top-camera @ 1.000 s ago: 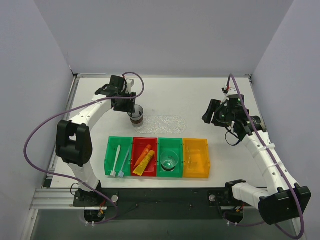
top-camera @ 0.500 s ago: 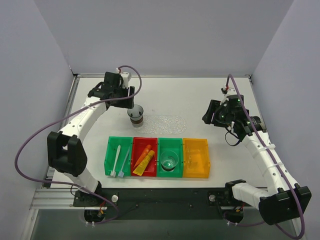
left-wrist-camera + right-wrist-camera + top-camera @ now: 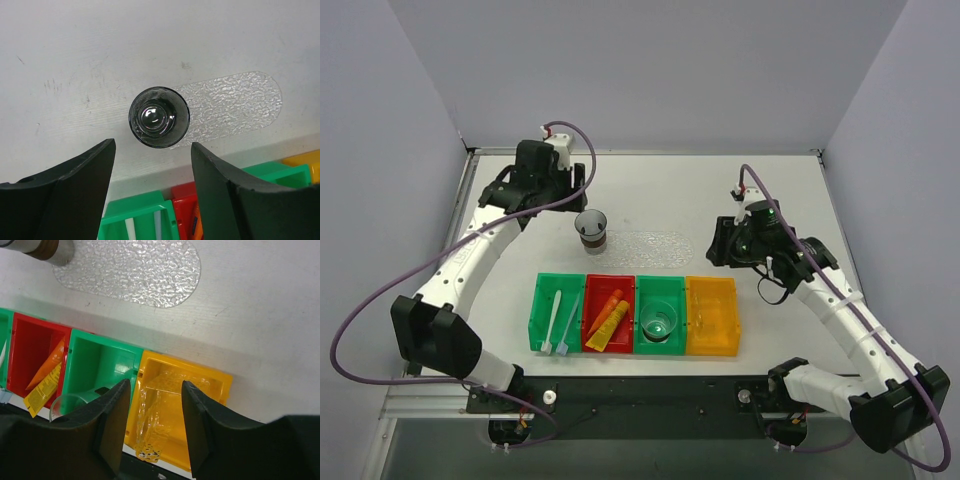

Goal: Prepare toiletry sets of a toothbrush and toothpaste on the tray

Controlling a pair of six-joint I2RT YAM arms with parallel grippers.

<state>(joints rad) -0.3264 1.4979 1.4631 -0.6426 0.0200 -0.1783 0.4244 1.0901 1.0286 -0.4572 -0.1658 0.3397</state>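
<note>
The clear bumpy tray [image 3: 655, 247] lies on the table behind the bins. A dark clear cup [image 3: 591, 230] stands on its left end. A white toothbrush [image 3: 553, 318] and a pale blue toothbrush [image 3: 569, 320] lie in the left green bin [image 3: 538, 312]. An orange tube [image 3: 606, 303] and a yellow-orange tube [image 3: 608, 326] lie in the red bin [image 3: 623, 338]. My left gripper [image 3: 560, 192] hangs open, back and left of the cup [image 3: 159, 117], holding nothing. My right gripper [image 3: 156, 387] is open above the orange bin [image 3: 210, 385], also with nothing in it.
A second clear cup [image 3: 660, 322] sits in the right green bin [image 3: 677, 290]. A clear bumpy plastic piece [image 3: 150, 425] stands inside the orange bin [image 3: 725, 335]. The four bins form a row near the front edge. Grey walls enclose the table on three sides.
My left gripper let go of the cup and rose straight up, leaving it on the tray's left end. My right gripper moved left over the orange bin, its jaws narrowing.
</note>
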